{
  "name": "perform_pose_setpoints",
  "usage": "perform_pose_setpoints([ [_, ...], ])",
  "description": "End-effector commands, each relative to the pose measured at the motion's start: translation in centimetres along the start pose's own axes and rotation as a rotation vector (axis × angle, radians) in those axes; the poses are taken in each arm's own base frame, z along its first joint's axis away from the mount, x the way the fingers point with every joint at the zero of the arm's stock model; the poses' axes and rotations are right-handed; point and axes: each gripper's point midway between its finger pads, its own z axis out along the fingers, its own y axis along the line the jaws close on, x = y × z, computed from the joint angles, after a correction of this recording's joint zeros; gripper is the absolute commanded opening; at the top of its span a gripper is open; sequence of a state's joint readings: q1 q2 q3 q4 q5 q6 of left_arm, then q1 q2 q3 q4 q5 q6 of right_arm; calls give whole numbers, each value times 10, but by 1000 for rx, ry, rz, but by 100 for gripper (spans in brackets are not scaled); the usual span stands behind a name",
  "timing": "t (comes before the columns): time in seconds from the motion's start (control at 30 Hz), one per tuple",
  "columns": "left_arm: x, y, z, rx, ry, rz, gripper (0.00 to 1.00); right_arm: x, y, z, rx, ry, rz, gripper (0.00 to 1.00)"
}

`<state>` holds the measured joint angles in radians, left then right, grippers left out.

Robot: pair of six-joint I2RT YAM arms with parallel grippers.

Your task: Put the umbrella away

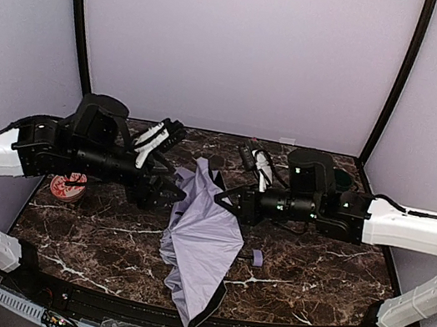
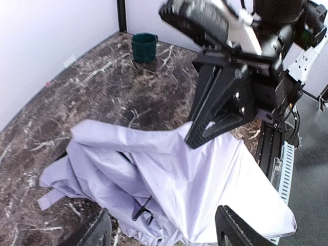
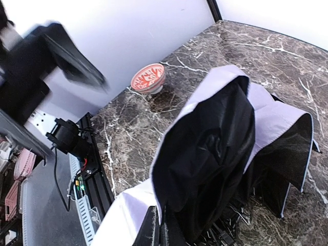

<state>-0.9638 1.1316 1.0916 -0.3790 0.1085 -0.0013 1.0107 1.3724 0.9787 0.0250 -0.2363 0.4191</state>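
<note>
umbrella point(image 1: 199, 249): half-folded, lies on marble table point(image 1: 314, 269)
L gripper point(image 2: 163, 230): jaws spread, above fabric
R gripper point(image 3: 160, 233): jaws pinching umbrella edge

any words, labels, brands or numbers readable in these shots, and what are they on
No text can be read in any view.
The white tag at the far edge: too small to read.
The bowl: red pattern only, no letters.
The umbrella and green cup: no print visible.
</note>
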Motion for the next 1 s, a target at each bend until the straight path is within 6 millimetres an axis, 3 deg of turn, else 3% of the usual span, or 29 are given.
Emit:
perform_pose_setpoints([
  [0.0, 33, -18, 40, 119, 76, -33, 79, -24, 17, -9, -84, -76, -16, 0],
  [0.1, 36, -28, 62, 187, 92, -42, 85, -24, 16, -6, -92, -80, -24, 0],
  [0.23, 56, -9, 82, 85, 187, -71, 82, -22, 18, -1, -131, -80, -34, 0],
  [0.27, 59, -6, 83, 65, 192, -73, 75, -21, 17, 1, -128, -75, -31, 0],
  [0.3, 63, -3, 83, 47, 198, -75, 53, -20, 14, 2, -119, -72, -23, 0],
  [0.33, 66, -2, 81, 42, 193, -75, 41, -20, 11, 3, -109, -71, -9, 0],
  [0.37, 68, -3, 78, 48, 184, -76, 17, -21, 8, 3, -101, -72, 8, 0],
  [0.4, 69, -7, 74, 66, 172, -75, 5, -22, 3, 4, -84, -71, 24, 0],
  [0.43, 71, -9, 69, 77, 156, -73, 0, -22, -4, 4, -51, -60, 36, 0],
  [0.53, 74, -6, 59, 59, 100, -59, 0, -21, -31, -2, 93, -53, 73, 0],
  [0.63, 90, -4, 58, 46, 103, -37, 0, -26, -58, -15, 204, -78, 151, 0],
  [0.73, 99, -5, 57, 51, 120, -11, 0, -26, -66, -22, 229, -92, 203, 0],
  [0.87, 92, -12, 53, 94, 77, 10, 0, -17, -61, -17, 200, -34, 203, 30],
  [0.97, 88, -12, 53, 88, 51, 37, 0, -25, -48, -20, 153, -13, 159, 55],
])
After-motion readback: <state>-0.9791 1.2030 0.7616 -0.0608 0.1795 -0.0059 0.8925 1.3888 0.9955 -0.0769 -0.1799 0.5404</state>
